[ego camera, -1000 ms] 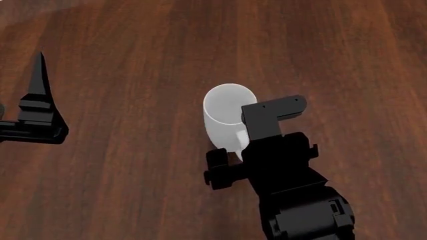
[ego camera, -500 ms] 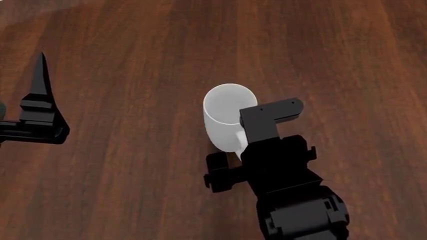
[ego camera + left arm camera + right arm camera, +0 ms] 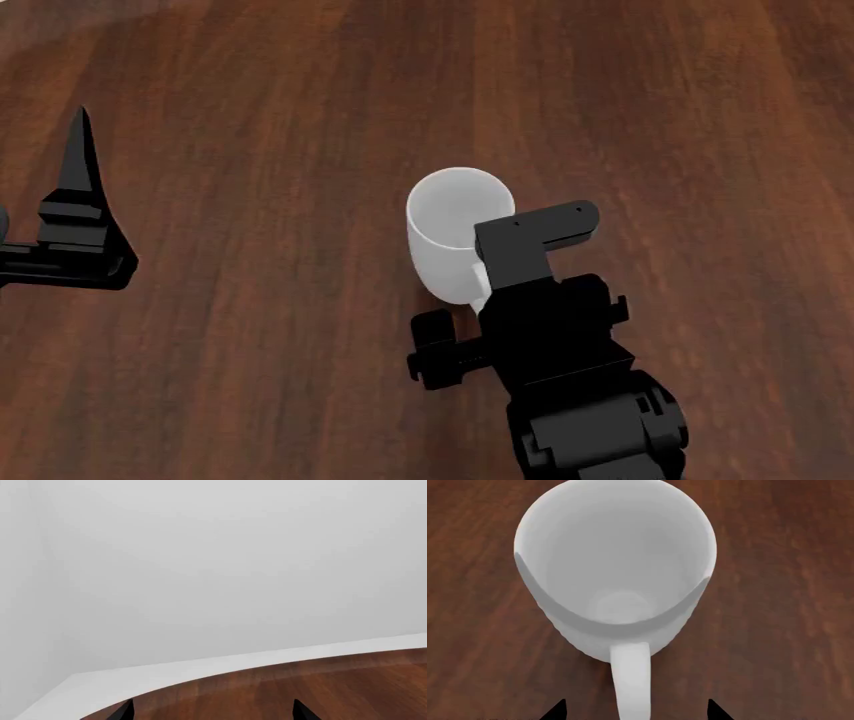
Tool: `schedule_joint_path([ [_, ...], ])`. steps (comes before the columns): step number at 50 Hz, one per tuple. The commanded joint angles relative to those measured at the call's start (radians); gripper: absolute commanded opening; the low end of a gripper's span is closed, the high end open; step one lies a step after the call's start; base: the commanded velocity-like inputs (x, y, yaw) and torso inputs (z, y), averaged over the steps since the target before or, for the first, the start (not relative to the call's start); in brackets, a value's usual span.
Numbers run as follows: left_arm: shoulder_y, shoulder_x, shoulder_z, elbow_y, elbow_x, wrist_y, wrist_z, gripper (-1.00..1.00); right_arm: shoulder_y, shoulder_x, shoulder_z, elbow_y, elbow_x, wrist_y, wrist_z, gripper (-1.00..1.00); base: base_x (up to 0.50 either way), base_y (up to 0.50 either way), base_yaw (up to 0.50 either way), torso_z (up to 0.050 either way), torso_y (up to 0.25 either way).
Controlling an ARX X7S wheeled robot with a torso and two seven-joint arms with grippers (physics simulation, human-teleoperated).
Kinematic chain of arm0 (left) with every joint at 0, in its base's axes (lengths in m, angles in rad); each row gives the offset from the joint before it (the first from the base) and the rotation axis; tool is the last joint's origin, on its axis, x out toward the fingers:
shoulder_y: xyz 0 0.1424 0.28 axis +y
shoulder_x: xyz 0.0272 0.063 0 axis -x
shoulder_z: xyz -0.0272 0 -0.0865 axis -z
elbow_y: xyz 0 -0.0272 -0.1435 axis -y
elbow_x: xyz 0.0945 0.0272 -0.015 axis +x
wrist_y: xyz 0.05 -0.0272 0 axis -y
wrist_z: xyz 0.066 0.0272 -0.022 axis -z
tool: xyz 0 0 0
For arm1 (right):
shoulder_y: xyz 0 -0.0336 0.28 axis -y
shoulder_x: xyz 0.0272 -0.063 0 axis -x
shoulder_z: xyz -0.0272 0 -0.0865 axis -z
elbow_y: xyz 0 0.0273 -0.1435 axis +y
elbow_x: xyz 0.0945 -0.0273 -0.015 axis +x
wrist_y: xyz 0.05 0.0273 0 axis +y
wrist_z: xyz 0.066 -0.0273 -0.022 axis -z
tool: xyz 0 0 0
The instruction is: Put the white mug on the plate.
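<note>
The head view looks steeply down on the worktop [image 3: 267, 330] from above, with both arms in frame and the mug [image 3: 451, 230] near centre. The right wrist view sits close above the mug [image 3: 617, 570], facing down into its opening, handle toward the camera, with the tips of the right tool [image 3: 635, 711] at the frame edge. These two views share the mug and surrounding worktop. The left wrist view faces outward, nearly level, across the worktop [image 3: 320, 690] edge to a white wall [image 3: 233, 565]
</note>
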Motion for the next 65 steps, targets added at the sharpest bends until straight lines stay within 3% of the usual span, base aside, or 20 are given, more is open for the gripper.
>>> schedule_joint_path([
  [1,0.005,-0.003,-0.003,-0.008,-0.003,0.01,0.0,1.0,0.016,-0.013,-0.01,0.057,-0.005,-0.026,-0.008,1.0,0.0,0.0,0.0,0.0,0.0],
  [11,0.006,-0.005,0.0,-0.013,-0.002,0.015,-0.002,1.0,0.012,-0.009,-0.011,0.048,0.0,-0.023,-0.002,1.0,0.0,0.0,0.0,0.0,0.0],
  [12,0.006,-0.004,0.001,-0.015,-0.002,0.016,-0.002,1.0,0.01,-0.007,-0.012,0.039,0.001,-0.02,0.001,-1.0,0.0,0.0,0.0,0.0,0.0],
  [32,0.012,-0.009,0.004,-0.011,-0.009,0.017,-0.004,1.0,-0.049,0.042,-0.012,-0.159,0.024,0.074,0.06,-1.0,0.0,0.0,0.0,0.0,0.0],
  [43,0.011,-0.002,0.016,-0.045,-0.007,0.048,0.008,1.0,-0.175,0.164,0.067,-0.559,0.103,0.267,0.182,-1.0,0.0,0.0,0.0,0.0,0.0],
  [65,0.008,0.005,0.031,-0.103,-0.007,0.104,0.034,1.0,-0.399,0.294,0.296,-1.024,0.25,0.511,0.381,-1.0,0.0,0.0,0.0,0.0,0.0],
])
